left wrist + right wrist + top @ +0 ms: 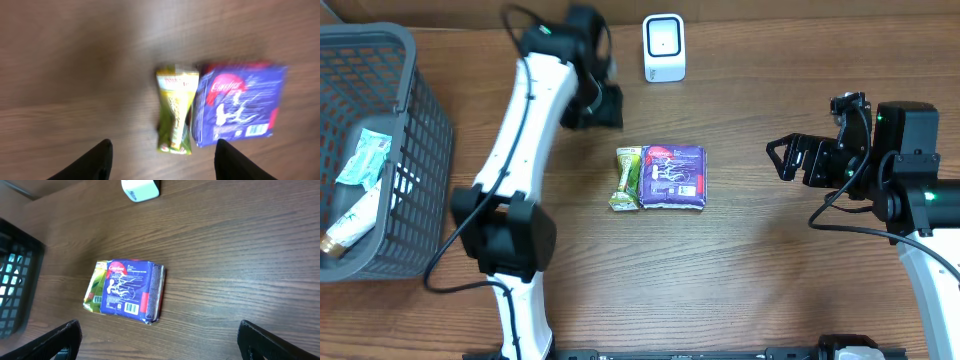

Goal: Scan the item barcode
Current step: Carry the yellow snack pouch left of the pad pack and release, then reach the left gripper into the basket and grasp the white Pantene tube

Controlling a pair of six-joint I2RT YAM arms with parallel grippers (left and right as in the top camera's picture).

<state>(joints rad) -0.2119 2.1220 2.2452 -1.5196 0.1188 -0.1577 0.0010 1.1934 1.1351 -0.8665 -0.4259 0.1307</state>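
In the middle of the wooden table [740,290] a purple packet [672,177] lies flat, printed face up, with a white barcode [130,308] showing near one corner. A slim green-and-yellow snack packet [626,180] lies lengthwise along its left edge, touching it or nearly so. The white scanner [664,47] stands at the far edge of the table, well apart from both packets and slightly left of the purple one's centre. The left gripper [603,105] hangs over the table between the scanner and the packets, its jaws partly spread and gripping nothing; in its wrist view the two dark fingertips [101,152] frame the snack packet below them without touching it, and the picture is blurred. The right gripper [783,158] sits out to the right of the purple packet, pointing toward it, its jaws spread as wide as they go and empty; its wrist view shows both packets on the wood between the fingertips. A grey mesh basket [415,120] at the left edge holds a few small packets.
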